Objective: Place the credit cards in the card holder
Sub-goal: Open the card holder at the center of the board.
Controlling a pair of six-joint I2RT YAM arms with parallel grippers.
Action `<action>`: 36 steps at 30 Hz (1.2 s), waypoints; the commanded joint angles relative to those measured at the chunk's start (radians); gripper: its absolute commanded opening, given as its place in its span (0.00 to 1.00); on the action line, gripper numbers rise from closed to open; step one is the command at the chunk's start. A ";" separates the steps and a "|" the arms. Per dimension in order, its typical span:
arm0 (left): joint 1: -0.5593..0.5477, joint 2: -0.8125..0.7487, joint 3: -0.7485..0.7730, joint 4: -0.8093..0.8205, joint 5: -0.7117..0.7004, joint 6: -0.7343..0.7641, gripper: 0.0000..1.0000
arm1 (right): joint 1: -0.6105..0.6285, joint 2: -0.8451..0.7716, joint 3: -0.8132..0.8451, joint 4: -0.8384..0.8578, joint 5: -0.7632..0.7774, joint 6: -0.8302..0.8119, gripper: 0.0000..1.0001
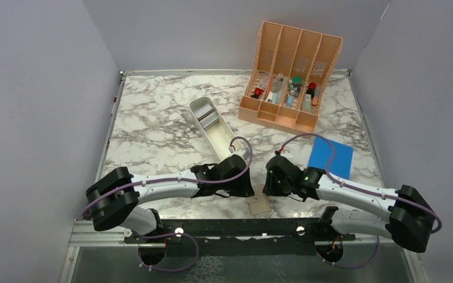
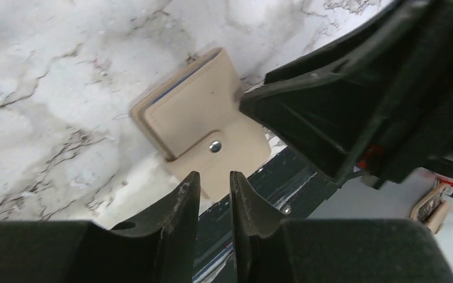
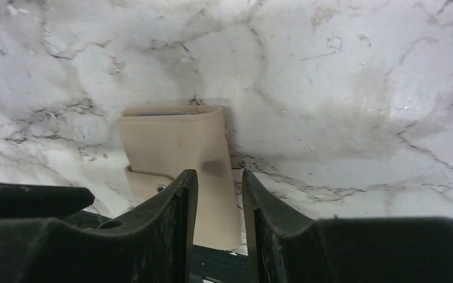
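Note:
The tan card holder (image 1: 259, 205) lies folded shut at the table's near edge, its snap button fastened (image 2: 214, 146). It also shows in the right wrist view (image 3: 177, 138). A thin bluish edge shows in its fold; no loose credit cards are in view. My left gripper (image 1: 249, 190) (image 2: 215, 177) hovers just left of the holder, jaws nearly together with nothing between them. My right gripper (image 1: 266, 188) (image 3: 219, 174) hovers just right of it, jaws a narrow gap apart and empty. Neither gripper touches the holder.
A long white tray (image 1: 212, 127) lies mid-table. A peach slotted organizer (image 1: 292, 71) with small items stands at the back right. A flat bright-blue rectangle (image 1: 330, 158) lies behind my right arm. A black rail (image 1: 230, 227) runs along the near edge.

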 commanded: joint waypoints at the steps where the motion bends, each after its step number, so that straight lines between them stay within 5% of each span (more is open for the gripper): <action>1: -0.045 0.080 0.094 -0.063 -0.066 0.022 0.29 | -0.064 -0.024 -0.063 0.095 -0.159 -0.051 0.38; 13: -0.070 0.171 0.067 -0.061 -0.094 -0.026 0.29 | -0.133 -0.055 -0.245 0.340 -0.385 0.007 0.37; 20: -0.072 0.153 0.061 -0.053 -0.083 -0.033 0.34 | -0.140 -0.183 -0.287 0.449 -0.464 0.066 0.02; 27: -0.081 0.117 0.081 -0.042 -0.046 -0.017 0.51 | -0.139 -0.338 -0.253 0.400 -0.500 0.132 0.01; 36: -0.081 0.162 0.094 -0.071 -0.090 -0.012 0.46 | -0.139 -0.362 -0.265 0.425 -0.528 0.161 0.01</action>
